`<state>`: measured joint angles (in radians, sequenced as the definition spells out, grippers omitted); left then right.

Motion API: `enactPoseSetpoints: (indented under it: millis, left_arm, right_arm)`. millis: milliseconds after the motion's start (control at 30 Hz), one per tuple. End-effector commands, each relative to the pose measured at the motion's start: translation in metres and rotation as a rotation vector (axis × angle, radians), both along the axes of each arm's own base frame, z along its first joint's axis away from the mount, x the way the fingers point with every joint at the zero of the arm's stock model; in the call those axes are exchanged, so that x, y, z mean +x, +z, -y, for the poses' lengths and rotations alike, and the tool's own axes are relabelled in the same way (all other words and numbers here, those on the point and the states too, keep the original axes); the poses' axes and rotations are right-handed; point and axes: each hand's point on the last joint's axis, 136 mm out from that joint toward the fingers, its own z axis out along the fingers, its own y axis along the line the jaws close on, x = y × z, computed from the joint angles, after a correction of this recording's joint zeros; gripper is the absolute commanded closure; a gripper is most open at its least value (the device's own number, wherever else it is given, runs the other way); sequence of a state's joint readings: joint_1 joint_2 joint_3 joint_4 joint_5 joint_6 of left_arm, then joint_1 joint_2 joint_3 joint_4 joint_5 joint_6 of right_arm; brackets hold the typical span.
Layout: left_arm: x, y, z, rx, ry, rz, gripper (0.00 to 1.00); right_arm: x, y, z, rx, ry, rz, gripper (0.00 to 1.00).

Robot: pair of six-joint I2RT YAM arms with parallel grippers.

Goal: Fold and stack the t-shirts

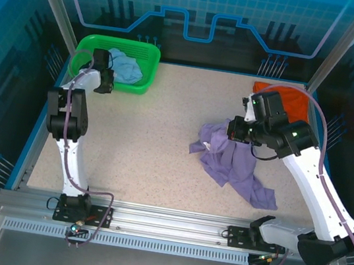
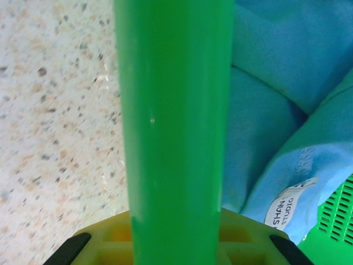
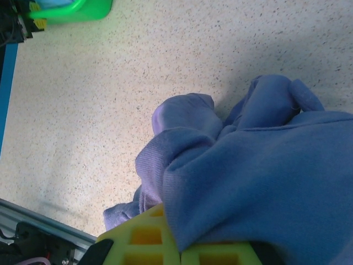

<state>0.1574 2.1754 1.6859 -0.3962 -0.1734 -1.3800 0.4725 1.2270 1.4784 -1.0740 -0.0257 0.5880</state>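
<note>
A green plastic basket (image 1: 148,68) sits far left on the table (image 1: 143,134), a light blue cloth shirt (image 1: 125,66) inside. A lavender cloth shirt (image 1: 232,164) lies right of centre, an orange cloth shirt (image 1: 289,96) behind it.

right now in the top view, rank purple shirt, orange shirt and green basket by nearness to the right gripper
1. purple shirt, centre right, held in the right gripper
2. orange shirt, far right, behind the arm
3. green basket, far left corner
</note>
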Motion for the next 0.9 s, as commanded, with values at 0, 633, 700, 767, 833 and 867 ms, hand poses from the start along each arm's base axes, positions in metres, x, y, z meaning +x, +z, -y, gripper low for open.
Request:
enactPoseSetpoints:
  millis: [0,633,700,767,833,867]
  left_arm:
    - [-0.005,-0.037,-0.016,-0.026,0.02,-0.058,0.92]
    - [-0.012,-0.004,-0.054,0.04,0.065,-0.1,0.76]
    - [-0.008,-0.002,-0.054,0.024,0.058,-0.087,0.66]
    - [-0.003,-0.001,-0.053,0.015,0.038,-0.081,0.58]
    - [0.0,0.004,-0.051,0.012,0.015,-0.069,0.46]
    - [0.001,0.009,-0.05,0.017,-0.001,-0.066,0.39]
  right_arm:
    - [-0.002,0.014,-0.01,0.023,0.054,0.014,1.0]
    - [0.014,0.028,-0.037,0.036,0.065,0.04,1.0]
    - [0.015,0.028,-0.038,0.038,0.068,0.043,1.0]
    - [0.017,0.028,-0.04,0.039,0.069,0.042,1.0]
    - [0.018,0.029,-0.042,0.041,0.076,0.044,1.0]
    - [0.019,0.029,-0.043,0.04,0.078,0.046,1.0]
